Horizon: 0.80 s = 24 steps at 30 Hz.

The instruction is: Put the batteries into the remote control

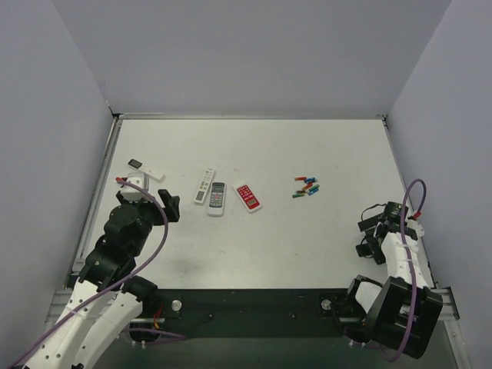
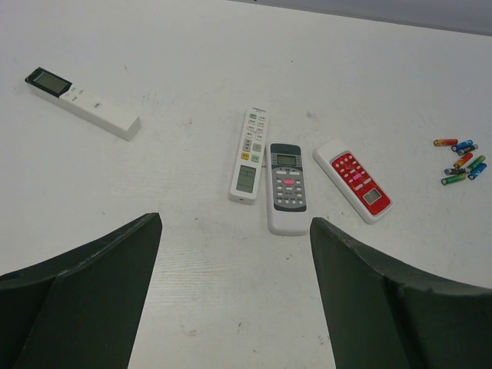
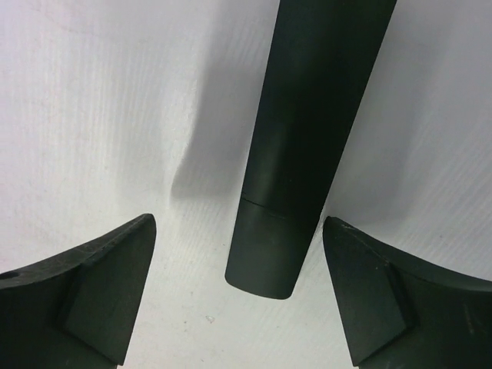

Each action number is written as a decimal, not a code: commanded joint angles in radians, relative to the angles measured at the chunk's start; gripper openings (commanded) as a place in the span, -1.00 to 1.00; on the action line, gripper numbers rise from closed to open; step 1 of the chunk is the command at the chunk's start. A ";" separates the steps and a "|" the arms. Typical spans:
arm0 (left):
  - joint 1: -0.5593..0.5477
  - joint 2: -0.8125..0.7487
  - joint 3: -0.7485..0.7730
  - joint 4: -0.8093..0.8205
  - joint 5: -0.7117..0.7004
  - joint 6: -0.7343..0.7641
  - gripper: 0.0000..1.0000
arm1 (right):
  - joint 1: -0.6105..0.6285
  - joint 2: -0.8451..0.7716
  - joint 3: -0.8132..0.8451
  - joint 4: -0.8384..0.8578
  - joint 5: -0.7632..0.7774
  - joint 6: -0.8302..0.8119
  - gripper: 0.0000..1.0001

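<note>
Right of remote control point(image 2: 247, 154), batteries point(image 2: 462, 161) lay clustered on desk point(image 2: 192, 46); left pincer point(image 2: 234, 223) stood apart, right pincer point(image 3: 238, 227) likewise apart.

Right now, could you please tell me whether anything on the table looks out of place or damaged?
Nothing looks damaged or spilled. The batteries lie in a loose scatter, pointing different ways, and the remote control lies buttons up, so its back is hidden.

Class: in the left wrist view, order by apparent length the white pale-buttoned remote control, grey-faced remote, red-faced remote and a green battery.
1. the remote control
2. the red-faced remote and the grey-faced remote, too alike to rank
3. the green battery
</note>
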 commanded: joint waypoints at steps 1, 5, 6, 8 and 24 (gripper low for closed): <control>0.005 0.035 0.006 0.024 0.032 -0.003 0.78 | 0.008 -0.078 0.002 -0.030 -0.019 -0.030 0.87; 0.010 0.095 0.017 0.032 0.069 -0.017 0.78 | 0.102 -0.223 0.023 -0.013 -0.011 -0.068 1.00; 0.013 0.112 0.024 0.032 0.089 -0.021 0.78 | 0.176 -0.253 0.031 -0.001 0.009 -0.091 1.00; 0.018 0.164 0.030 0.030 0.109 -0.035 0.78 | 0.257 -0.331 0.043 0.020 0.027 -0.140 1.00; 0.107 0.802 0.289 0.022 0.267 -0.094 0.76 | 0.739 -0.302 0.062 0.250 -0.241 -0.456 0.75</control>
